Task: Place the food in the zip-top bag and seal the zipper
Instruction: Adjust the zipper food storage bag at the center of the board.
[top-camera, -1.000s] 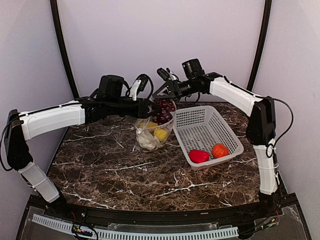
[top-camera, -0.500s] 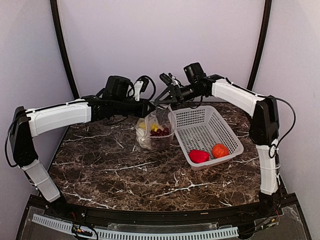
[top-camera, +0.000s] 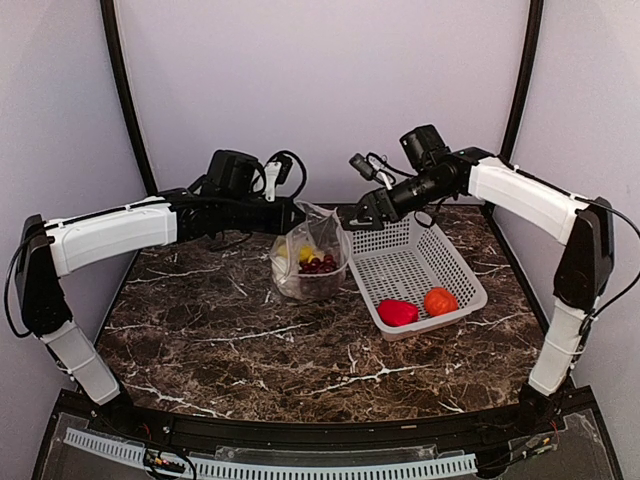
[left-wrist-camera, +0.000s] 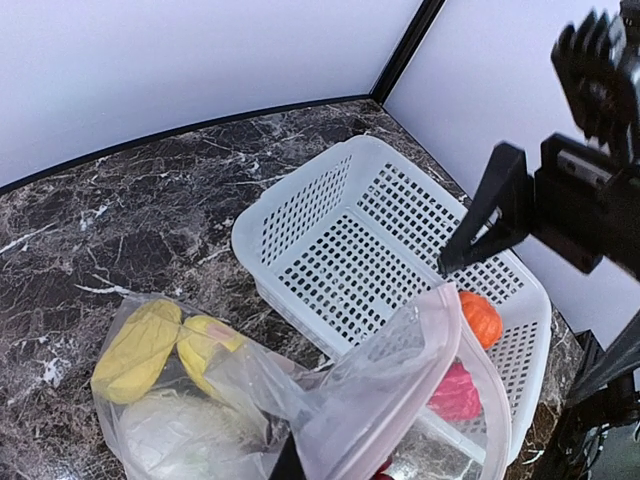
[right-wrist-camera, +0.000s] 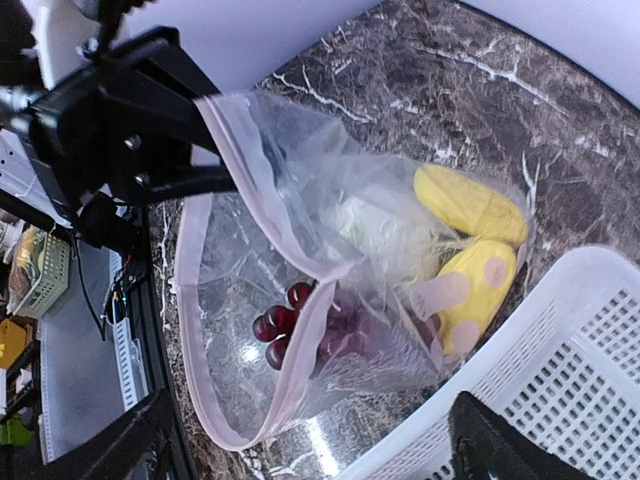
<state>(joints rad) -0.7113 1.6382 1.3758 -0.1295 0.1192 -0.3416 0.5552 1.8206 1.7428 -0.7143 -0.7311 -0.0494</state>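
The zip-top bag (top-camera: 310, 262) stands on the table with its mouth open. My left gripper (top-camera: 298, 215) is shut on its upper rim, one dark finger (left-wrist-camera: 288, 465) showing behind the plastic. The pinkish zipper (right-wrist-camera: 300, 370) runs round the mouth, unsealed. Inside lie the grape bunch (right-wrist-camera: 290, 310), two yellow pieces (right-wrist-camera: 470, 205) (left-wrist-camera: 135, 345) and the cauliflower (right-wrist-camera: 375, 230). My right gripper (top-camera: 365, 210) hangs open and empty between the bag and the basket's far corner. The red pepper (top-camera: 398, 312) and the tomato (top-camera: 440, 300) lie in the basket.
The white perforated basket (top-camera: 405, 250) stands just right of the bag, almost touching it. The table is dark marble (top-camera: 250, 350), with walls close behind and at both sides. A black frame post (top-camera: 522, 80) rises at the back right.
The grape bunch dropped from the bag's mouth to its bottom. My right gripper drew away to the right towards the basket, opening wider. My left gripper closed on the bag's rim.
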